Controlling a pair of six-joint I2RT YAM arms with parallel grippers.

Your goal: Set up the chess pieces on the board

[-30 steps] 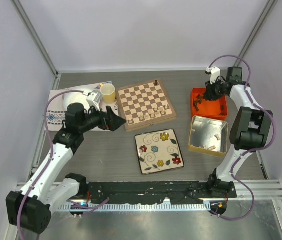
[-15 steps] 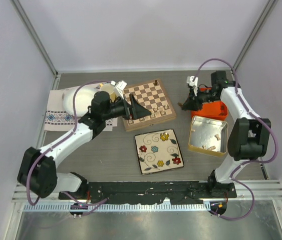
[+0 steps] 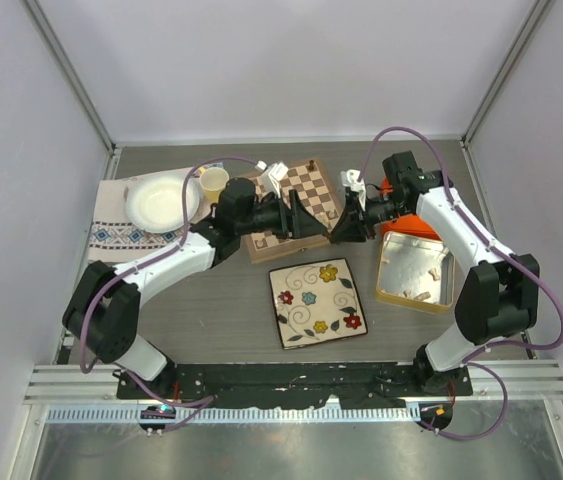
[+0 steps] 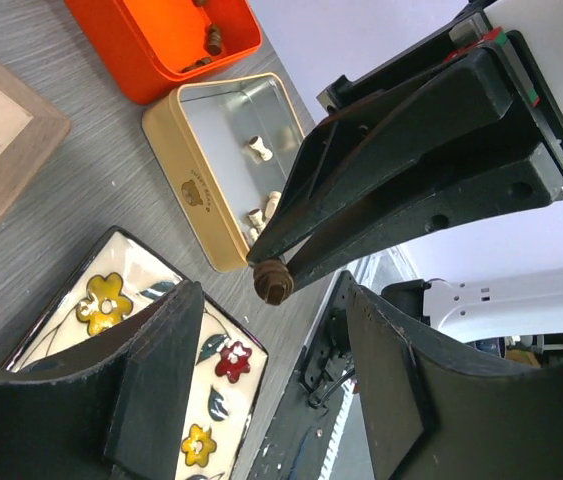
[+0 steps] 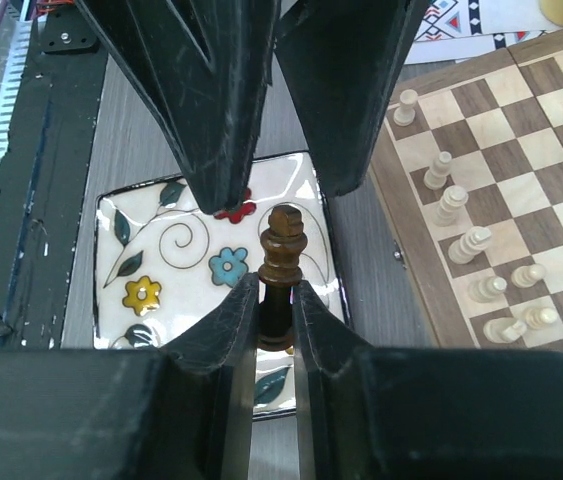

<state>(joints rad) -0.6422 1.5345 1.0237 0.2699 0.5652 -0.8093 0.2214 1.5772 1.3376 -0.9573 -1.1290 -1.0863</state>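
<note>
- Left arm stretches across the board (image 3: 310, 186); left gripper (image 4: 271, 310) is spread, straddling the dark piece (image 4: 272, 281) without touching.
- Right arm reaches leftward; right gripper (image 5: 276, 298) pinches that piece's stem.

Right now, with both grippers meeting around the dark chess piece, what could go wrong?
1. The right gripper pinches the dark chess piece only low on its stem; if the open left gripper closes off-centre, the piece may tilt or drop.
2. The left fingers stand very near the right gripper, so they may collide.
3. Cream pieces stand in a row at the chessboard edge nearby; a swing could topple them.
</note>
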